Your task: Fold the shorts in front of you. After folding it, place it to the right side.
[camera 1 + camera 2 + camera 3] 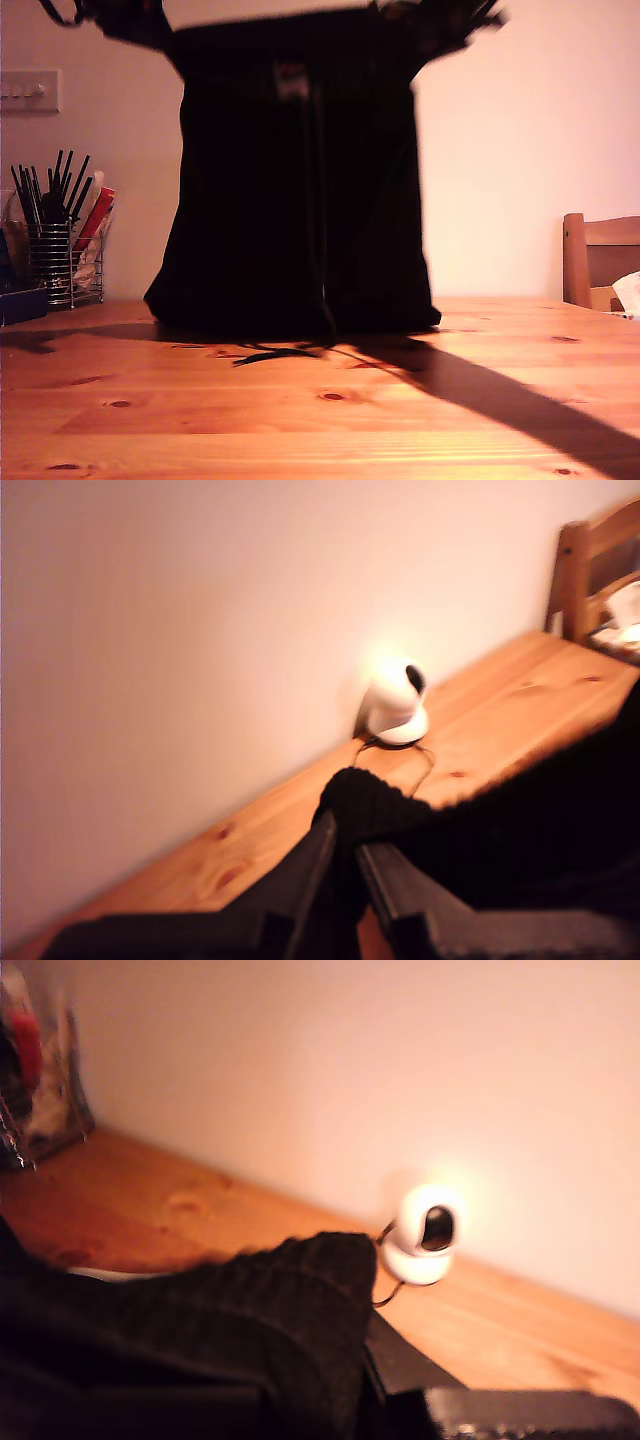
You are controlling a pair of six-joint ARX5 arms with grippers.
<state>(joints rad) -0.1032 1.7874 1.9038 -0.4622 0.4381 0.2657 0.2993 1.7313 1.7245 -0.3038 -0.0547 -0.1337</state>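
Observation:
The black shorts (pixel 300 200) hang upright and spread wide, waistband up, with a pale patch (pixel 292 80) near the top. Their lower edge reaches the wooden table (pixel 320 430), and the drawstring (pixel 290 352) trails onto the wood. My first gripper (pixel 130 20) is shut on the waistband corner at the exterior view's upper left. In the first wrist view my first gripper (pixel 345 880) pinches bunched black fabric (pixel 520 820). My second gripper (pixel 455 25) is shut on the corner at the exterior view's upper right. In the second wrist view the shorts (pixel 200 1340) drape over my second gripper (pixel 375 1380).
A wire holder of pens and utensils (pixel 60 255) stands at the exterior view's left. A wooden chair (pixel 600 260) is at that view's right, and a wall switch (pixel 30 90) at its upper left. A small white camera (pixel 398 705) sits by the wall.

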